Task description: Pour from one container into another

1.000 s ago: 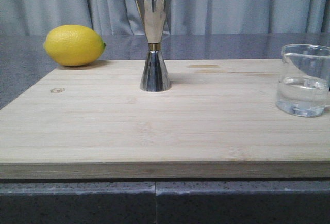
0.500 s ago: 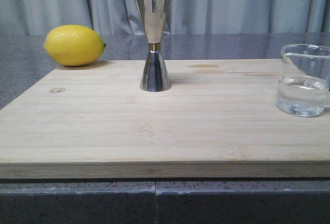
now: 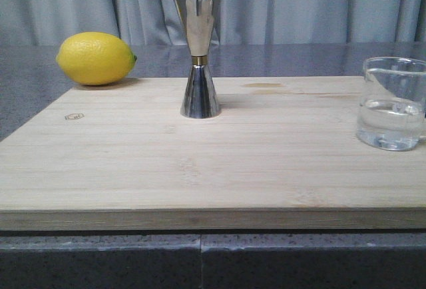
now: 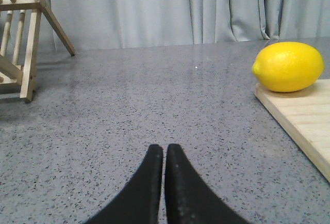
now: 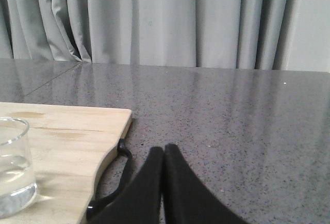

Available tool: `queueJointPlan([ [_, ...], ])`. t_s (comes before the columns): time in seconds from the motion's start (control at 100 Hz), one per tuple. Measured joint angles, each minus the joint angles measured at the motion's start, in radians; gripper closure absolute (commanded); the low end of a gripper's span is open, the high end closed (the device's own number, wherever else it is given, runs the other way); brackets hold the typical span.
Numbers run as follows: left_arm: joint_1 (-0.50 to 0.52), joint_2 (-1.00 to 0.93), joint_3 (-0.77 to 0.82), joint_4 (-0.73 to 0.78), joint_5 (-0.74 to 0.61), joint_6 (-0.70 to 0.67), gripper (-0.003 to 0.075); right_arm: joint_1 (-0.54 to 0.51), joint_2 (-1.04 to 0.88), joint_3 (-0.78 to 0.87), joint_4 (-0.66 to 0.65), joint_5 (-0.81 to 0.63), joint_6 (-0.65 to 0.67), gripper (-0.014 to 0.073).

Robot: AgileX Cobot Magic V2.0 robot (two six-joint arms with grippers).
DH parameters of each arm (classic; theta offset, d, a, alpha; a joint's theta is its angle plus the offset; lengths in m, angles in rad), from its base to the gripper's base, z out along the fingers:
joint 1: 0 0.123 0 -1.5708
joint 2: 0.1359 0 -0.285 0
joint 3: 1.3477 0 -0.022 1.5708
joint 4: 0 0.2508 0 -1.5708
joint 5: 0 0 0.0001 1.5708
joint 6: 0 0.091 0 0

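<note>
Both hands have smooth, tapered black fingers [image 4: 154,193].

Glass beaker [image 3: 393,104]: clear, upright, roughly one-third full of clear liquid, at right edge of wooden board [image 3: 200,169]. Steel jigger [image 3: 198,52]: shiny hourglass, brass band, upright, board's rear centre, well apart from beaker.

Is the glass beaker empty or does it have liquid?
It holds liquid: the glass beaker stands upright with clear liquid in its lower part.
</note>
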Motion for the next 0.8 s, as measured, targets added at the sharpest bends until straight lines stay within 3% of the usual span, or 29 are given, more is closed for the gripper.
queueJointPlan([
  [0.8, 0.000, 0.000, 0.000, -0.011, -0.020, 0.000, 0.0739, 0.000, 0.000, 0.000, 0.000, -0.015, 0.000, 0.0661],
])
